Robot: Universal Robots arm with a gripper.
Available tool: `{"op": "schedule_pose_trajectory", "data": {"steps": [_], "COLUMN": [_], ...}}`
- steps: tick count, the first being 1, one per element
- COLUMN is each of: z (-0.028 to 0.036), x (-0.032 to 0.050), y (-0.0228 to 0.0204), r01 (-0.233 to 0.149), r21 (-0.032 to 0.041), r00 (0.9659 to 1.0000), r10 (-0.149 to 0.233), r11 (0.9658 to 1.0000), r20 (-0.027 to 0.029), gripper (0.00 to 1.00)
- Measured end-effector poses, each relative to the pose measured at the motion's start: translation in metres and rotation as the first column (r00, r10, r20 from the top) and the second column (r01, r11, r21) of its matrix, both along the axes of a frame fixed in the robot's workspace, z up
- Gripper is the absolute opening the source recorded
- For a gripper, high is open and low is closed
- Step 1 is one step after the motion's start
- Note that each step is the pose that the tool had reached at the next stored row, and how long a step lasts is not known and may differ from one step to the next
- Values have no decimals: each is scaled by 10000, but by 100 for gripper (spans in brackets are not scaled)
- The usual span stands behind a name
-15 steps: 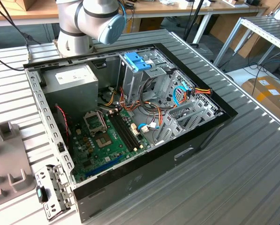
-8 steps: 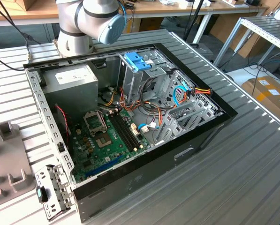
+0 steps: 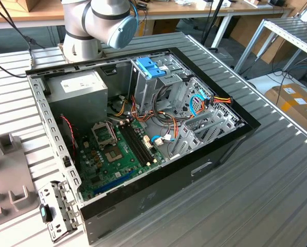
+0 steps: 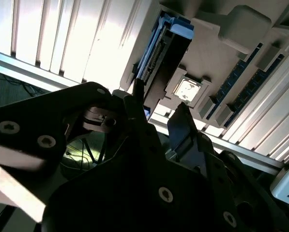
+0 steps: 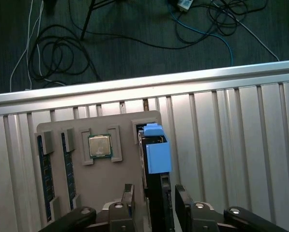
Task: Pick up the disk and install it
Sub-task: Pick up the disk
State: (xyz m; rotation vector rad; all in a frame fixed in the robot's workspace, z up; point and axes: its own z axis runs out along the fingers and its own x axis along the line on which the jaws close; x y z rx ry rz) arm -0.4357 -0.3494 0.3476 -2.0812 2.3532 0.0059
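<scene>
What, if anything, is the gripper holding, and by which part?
Nothing, it seems: the gripper is open, straddling one end of the disk, which stands on edge in the grey tray, with a gap beside it.

A ribbed aluminium table (image 3: 276, 195) carries an open desktop computer case (image 3: 158, 198), lying on its side with its black walls set at an angle across the slats. Behind the case, at the far side toward the exterior view's left, the robot arm's base (image 3: 81, 46) stands on the same surface. At the exterior view's left edge rests a grey moulded parts holder (image 3: 9, 180). A perforated metal bracket (image 3: 58, 208) lies between the holder and the case's near corner, just beside the case. In the first wrist view the holder (image 5: 105, 179) sits flat on the slats (image 5: 231, 145), close to the table's edge rail.
</scene>
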Motion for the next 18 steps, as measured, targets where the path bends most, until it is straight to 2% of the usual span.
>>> {"op": "schedule_pose_trajectory", "data": {"steps": [1,2,3,18], "z": [0,0,-1,-15], "x": [0,0,0,0], "y": [0,0,0,0], "r01": [0,0,0,0], "r21": [0,0,0,1], "r00": [10000,10000,10000,10000], "r10": [0,0,0,0], "r11": [10000,10000,10000,10000], "r20": [0,0,0,2], "gripper": [53,53,60,60]}}
